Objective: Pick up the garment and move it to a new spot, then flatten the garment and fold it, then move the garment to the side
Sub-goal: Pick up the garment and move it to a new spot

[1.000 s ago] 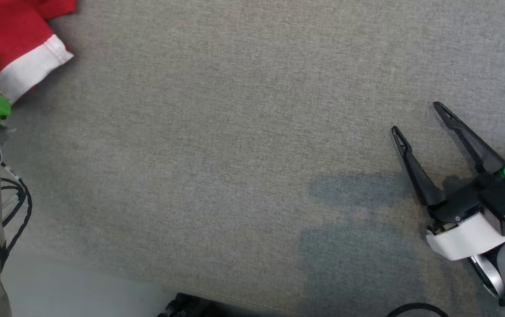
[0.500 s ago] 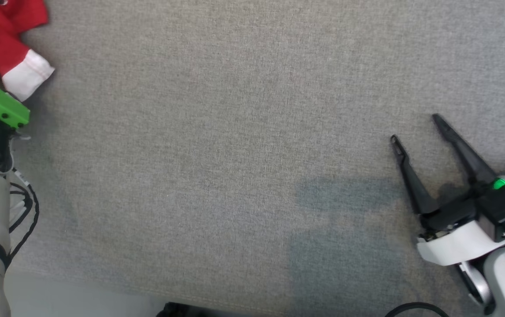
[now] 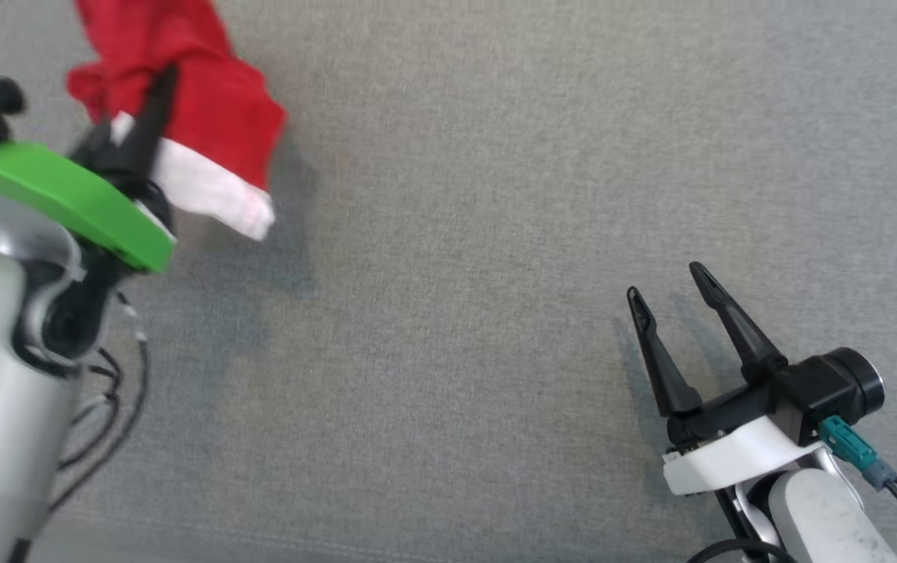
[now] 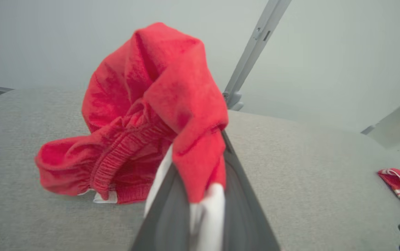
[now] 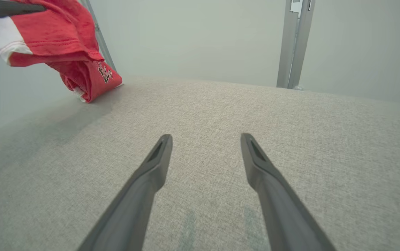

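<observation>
Garment [image 4: 151, 87], crumpled red knit, seemingly ribbed, white cuff, in closed left gripper [image 4: 200, 157]; right gripper [image 5: 205, 137] spread, empty.

A grey woven fabric surface [image 3: 448, 234] spreads across the frame under soft, even light. Behind it stands a pale wall [image 5: 193, 35], with a metal post [image 5: 295, 42] at upper right.

Surface [image 3: 456, 313] open centre; garment [image 3: 206, 102] upper left; 2 posts [image 5: 295, 42] behind.

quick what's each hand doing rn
Left hand: closed, holding the garment.
Right hand: open, holding nothing.
</observation>
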Controlling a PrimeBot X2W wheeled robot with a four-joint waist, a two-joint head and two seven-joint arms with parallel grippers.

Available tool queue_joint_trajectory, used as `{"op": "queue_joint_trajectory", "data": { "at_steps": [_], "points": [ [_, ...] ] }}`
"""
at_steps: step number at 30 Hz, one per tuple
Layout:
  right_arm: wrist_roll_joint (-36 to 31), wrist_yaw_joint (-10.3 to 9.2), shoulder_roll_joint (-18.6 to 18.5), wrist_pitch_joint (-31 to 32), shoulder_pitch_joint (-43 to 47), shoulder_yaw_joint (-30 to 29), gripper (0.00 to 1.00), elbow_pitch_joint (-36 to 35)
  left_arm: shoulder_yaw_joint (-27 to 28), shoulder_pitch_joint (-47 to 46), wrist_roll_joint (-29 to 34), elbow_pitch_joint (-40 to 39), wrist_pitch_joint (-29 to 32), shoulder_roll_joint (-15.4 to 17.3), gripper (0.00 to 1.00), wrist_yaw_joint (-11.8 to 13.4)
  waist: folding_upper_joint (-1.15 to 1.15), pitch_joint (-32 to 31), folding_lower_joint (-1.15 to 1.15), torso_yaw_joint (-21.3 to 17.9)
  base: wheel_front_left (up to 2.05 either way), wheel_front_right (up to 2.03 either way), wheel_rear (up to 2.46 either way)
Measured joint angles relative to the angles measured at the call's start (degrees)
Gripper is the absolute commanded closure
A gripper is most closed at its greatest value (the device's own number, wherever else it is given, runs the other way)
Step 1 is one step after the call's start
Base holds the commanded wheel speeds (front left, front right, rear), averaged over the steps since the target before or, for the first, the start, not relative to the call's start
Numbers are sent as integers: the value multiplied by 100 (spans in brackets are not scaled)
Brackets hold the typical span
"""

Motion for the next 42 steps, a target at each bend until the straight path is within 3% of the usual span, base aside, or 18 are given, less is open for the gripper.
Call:
{"op": "queue_joint_trajectory", "data": {
  "at_steps": [6,12,17,18,27,28,29,30,31,36,42],
  "points": [
    [44,1,220,-7,241,-86,0,-21,-439,663,-154,-1585,266,-458,100,468,0,-425,0,-271,0,0,0],
    [58,1,327,-7,298,-96,0,-59,-1222,797,152,-2085,532,-1051,100,851,0,-655,0,-719,0,0,0],
    [101,1,408,-8,288,-40,0,-56,-1744,787,502,-1578,523,-1540,100,1015,0,-760,0,-1132,0,0,0],
    [105,1,437,-8,284,-25,0,-53,-1868,768,575,-1168,437,-1738,100,1026,0,-783,0,-1302,0,0,0],
    [107,0,495,-8,290,-81,0,-62,-2171,417,1012,832,-304,-2342,100,1072,0,-809,0,-2002,0,0,0],
    [107,0,499,-8,291,-78,0,-58,-2192,376,1012,990,-389,-2379,87,1071,0,-807,0,-2065,0,0,0],
    [107,0,503,-8,292,-74,0,-54,-2245,331,1012,1140,-438,-2397,59,1035,0,-803,0,-2125,0,0,0],
    [107,0,509,-8,292,-80,0,-52,-2307,302,1011,1234,-504,-2412,6,980,0,-800,0,-2180,0,0,0],
    [108,1,512,-8,293,-80,0,-53,-2357,288,1002,1315,-565,-2436,0,934,0,-798,0,-2228,0,0,0],
    [107,0,521,-8,331,-152,0,-53,-2516,270,666,1408,-903,-2470,0,684,0,-801,0,-2331,0,0,0],
    [99,0,550,-8,421,-202,0,-53,-2572,296,404,1235,-1343,-2475,0,695,0,-848,0,-2237,0,0,0]
  ]
}}
